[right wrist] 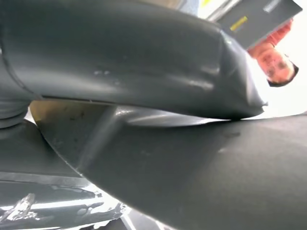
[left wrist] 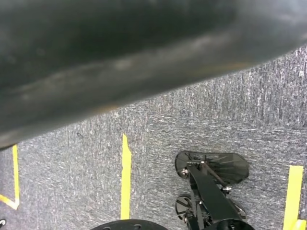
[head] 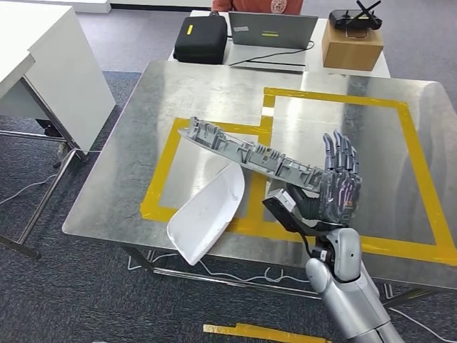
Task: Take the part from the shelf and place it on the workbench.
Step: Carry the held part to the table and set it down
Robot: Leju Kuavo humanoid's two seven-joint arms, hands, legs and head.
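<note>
The robot's right hand [head: 330, 194] held one end of the long grey part [head: 253, 153], which reached away to its left above the workbench [head: 161, 100]. A level, gentle lowering clear of the white shell [head: 207, 212] looked wisest.

Right arm: silver, entered from the lower right of the head view, angled up toward centre.
Right hand [head: 337, 187]: stood right of centre, palm upright, dark fingers [head: 340, 151] extended upward.
Grip: thumb [right wrist: 119, 57] pressed against the long grey part [head: 250, 154], holding its near end.
</note>
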